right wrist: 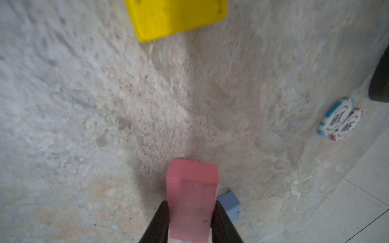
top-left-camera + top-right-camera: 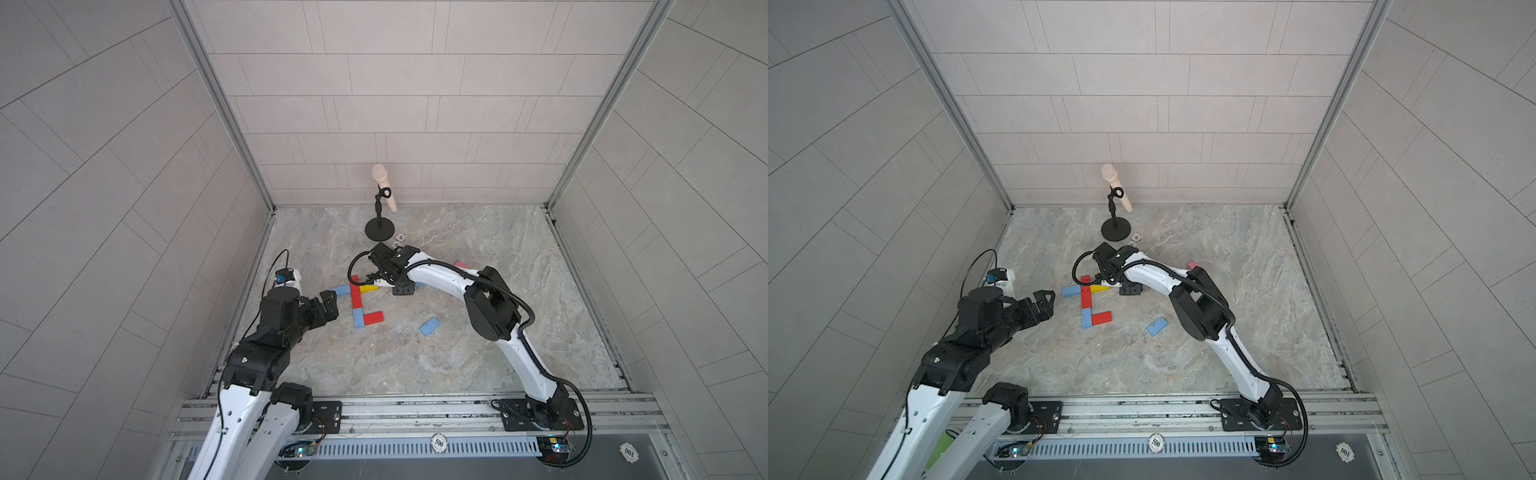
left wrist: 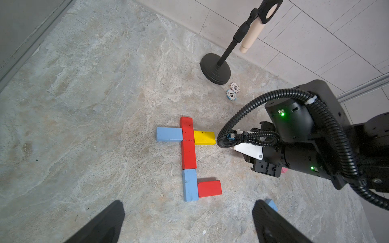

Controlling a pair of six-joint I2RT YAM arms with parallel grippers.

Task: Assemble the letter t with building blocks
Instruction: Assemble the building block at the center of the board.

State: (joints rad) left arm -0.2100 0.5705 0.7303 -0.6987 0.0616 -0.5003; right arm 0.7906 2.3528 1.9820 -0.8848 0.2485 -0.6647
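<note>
Pink block (image 1: 192,189) sits clamped in the right hand (image 1: 191,210), near the yellow block (image 1: 179,16); left hand (image 3: 188,208) hangs released above the surface (image 3: 84,105).

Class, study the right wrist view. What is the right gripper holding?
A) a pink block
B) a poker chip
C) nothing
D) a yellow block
A: the pink block is clamped in the right gripper, while the yellow block lies free ahead.

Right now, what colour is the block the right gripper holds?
The block is pink; right wrist view.
</note>
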